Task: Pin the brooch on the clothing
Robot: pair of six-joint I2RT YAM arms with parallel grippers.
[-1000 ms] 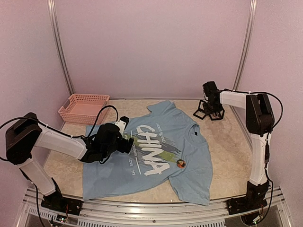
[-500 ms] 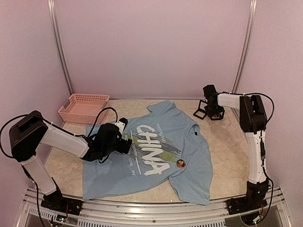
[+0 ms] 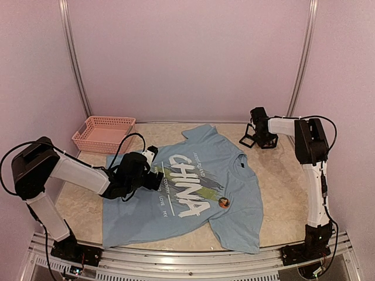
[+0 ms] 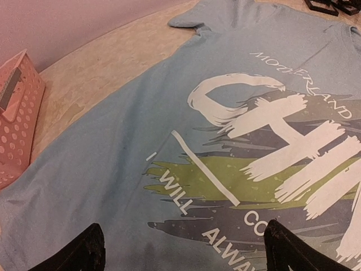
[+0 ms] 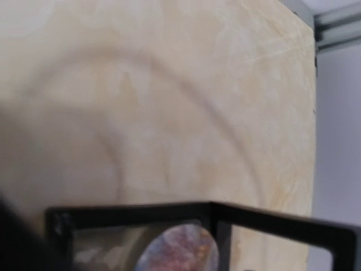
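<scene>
The light blue T-shirt [image 3: 193, 187] with white "CHINA" lettering lies flat on the table. It fills the left wrist view [image 4: 141, 147]. A small round brooch [image 3: 223, 202] sits on its chest near the lettering's lower right. My left gripper [image 3: 158, 175] hovers low over the shirt's left side, open and empty, with both fingertips [image 4: 84, 251] at the bottom of its wrist view. My right gripper [image 3: 258, 132] is at the back right over a black open frame box [image 3: 251, 140]. A round colourful brooch [image 5: 179, 249] shows inside that frame [image 5: 214, 212]. The right fingers are hidden.
A pink plastic basket [image 3: 103, 133] stands at the back left, and its corner shows in the left wrist view [image 4: 17, 113]. Walls enclose the table on three sides. A metal rail [image 3: 187, 257] runs along the near edge.
The right arm's elbow has moved slightly away from the right wall and its gripper lowered slightly over the black frame. The left arm has barely moved.
</scene>
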